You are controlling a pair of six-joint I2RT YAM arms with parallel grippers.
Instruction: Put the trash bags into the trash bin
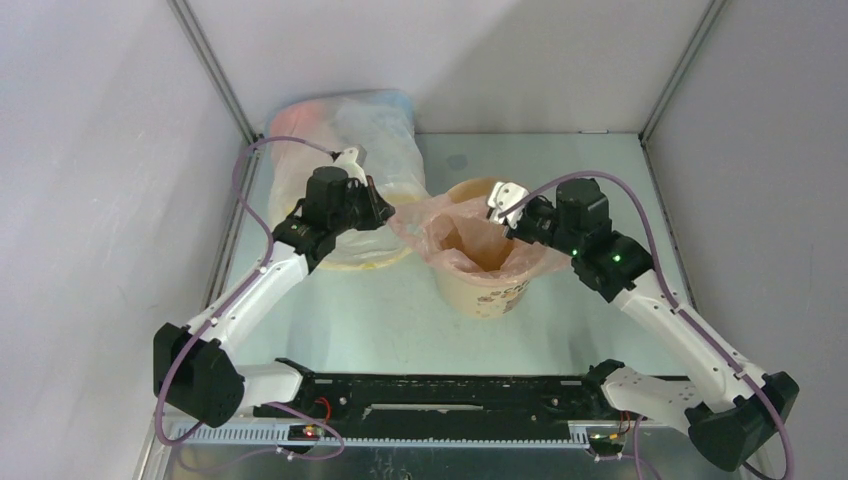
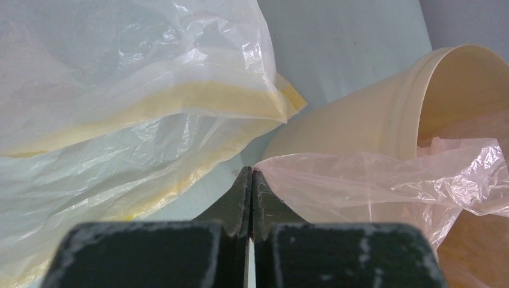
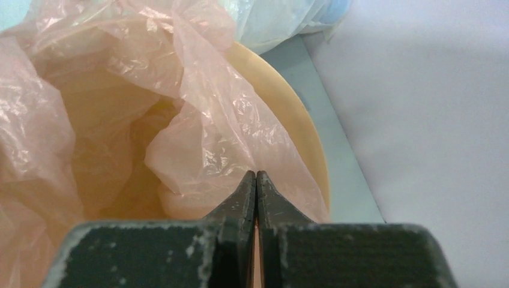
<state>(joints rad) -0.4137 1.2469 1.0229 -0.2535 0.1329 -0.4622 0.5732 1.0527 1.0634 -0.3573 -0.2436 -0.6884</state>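
Light, limp and probably slippery, the pale-pink trash bag (image 1: pixel 455 232) lines the tan trash bin (image 1: pixel 490 295) mid-tabletop (image 1: pixel 380 300), its left corner pinched by the left claw (image 2: pixel 252 177) and its far edge by the right claw (image 3: pixel 256 179), bunched film likely the surest hold.

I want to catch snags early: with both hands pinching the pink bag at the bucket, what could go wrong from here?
1. The left hand and right hand pinch the thin pink bag on opposite sides; pulling apart might tear it.
2. The bag drapes over the bucket rim, so a tug could tip the bucket.
3. The clear sack lies beside the left hand and might snag.
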